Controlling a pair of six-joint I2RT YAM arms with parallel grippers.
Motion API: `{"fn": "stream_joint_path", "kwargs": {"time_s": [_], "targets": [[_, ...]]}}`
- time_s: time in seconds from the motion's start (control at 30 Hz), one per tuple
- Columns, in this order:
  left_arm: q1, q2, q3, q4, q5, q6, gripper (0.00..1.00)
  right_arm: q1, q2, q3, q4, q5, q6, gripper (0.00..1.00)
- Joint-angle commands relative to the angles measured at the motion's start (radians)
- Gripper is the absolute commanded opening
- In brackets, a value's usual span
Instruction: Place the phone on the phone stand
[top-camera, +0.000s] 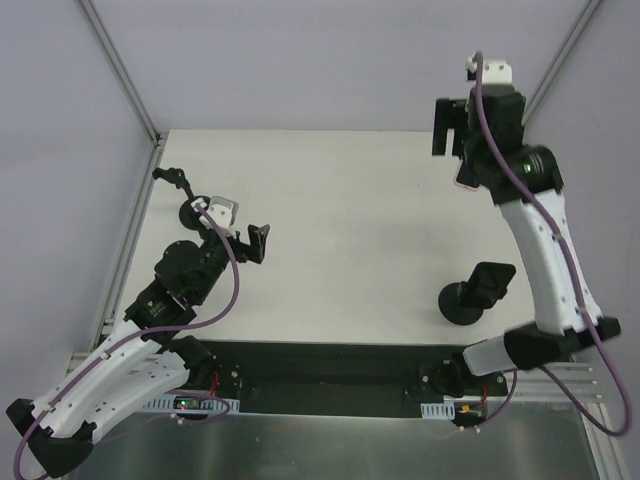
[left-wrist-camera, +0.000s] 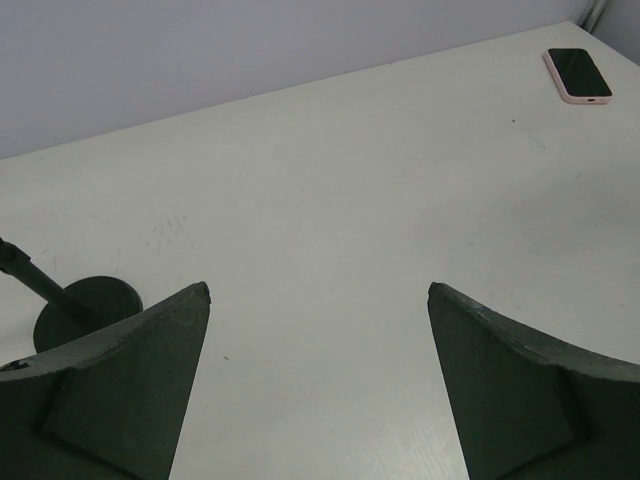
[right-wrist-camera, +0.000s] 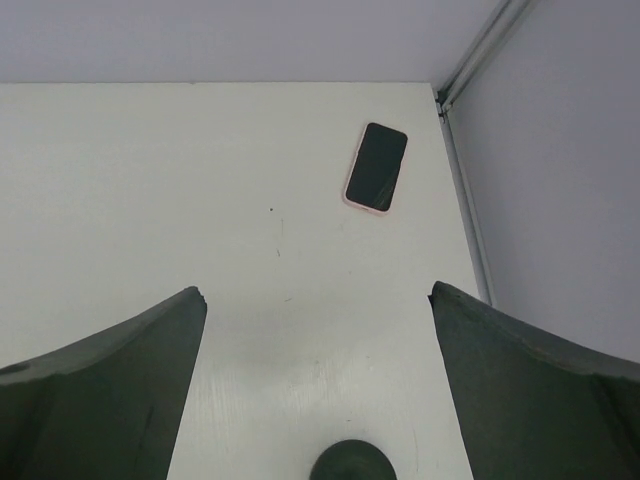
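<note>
The phone (right-wrist-camera: 376, 167), dark-screened in a pink case, lies flat near the table's far right corner. It also shows far off in the left wrist view as the phone (left-wrist-camera: 578, 75), and in the top view only an edge of the phone (top-camera: 462, 180) peeks out from under the right arm. A black phone stand (top-camera: 475, 292) with a round base stands at the near right. My right gripper (right-wrist-camera: 318, 290) hangs open above the table between stand and phone, holding nothing. My left gripper (left-wrist-camera: 320, 290) is open and empty at the left.
A second black stand (top-camera: 185, 200) with a thin jointed arm sits at the left, its round base (left-wrist-camera: 88, 305) just beside my left finger. The cage's metal posts and grey walls (right-wrist-camera: 560, 200) close in the far right corner behind the phone.
</note>
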Motion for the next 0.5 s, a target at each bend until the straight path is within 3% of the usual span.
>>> {"fn": "stream_joint_path", "kwargs": {"time_s": [0.0, 0.1, 0.13, 0.17, 0.2, 0.3, 0.47], "targets": [[0.009, -0.023, 0.046, 0.006, 0.025, -0.008, 0.89, -0.239, 0.397, 0.523, -0.410, -0.350, 0.181, 0.97], [0.009, -0.028, 0.047, 0.008, 0.038, -0.013, 0.90, -0.373, 0.652, 0.897, -0.579, -0.519, 0.212, 0.97], [0.009, -0.028, 0.047, 0.006, 0.044, -0.019, 0.90, -0.407, 0.686, 0.917, -0.581, -0.556, 0.222, 0.97], [0.009, -0.026, 0.047, 0.006, 0.051, -0.019, 0.90, -0.433, 0.696, 0.888, -0.563, -0.633, 0.241, 0.97], [0.009, -0.025, 0.047, 0.008, 0.056, -0.022, 0.90, -0.503, 0.685, 0.773, -0.495, -0.673, 0.244, 0.97], [0.009, -0.011, 0.049, 0.008, 0.077, -0.029, 0.90, -0.563, 0.586, 0.495, -0.337, -0.738, 0.200, 0.97], [0.009, 0.011, 0.056, -0.018, 0.111, -0.039, 0.90, -0.567, 0.533, 0.445, -0.320, -0.673, 0.121, 0.97]]}}
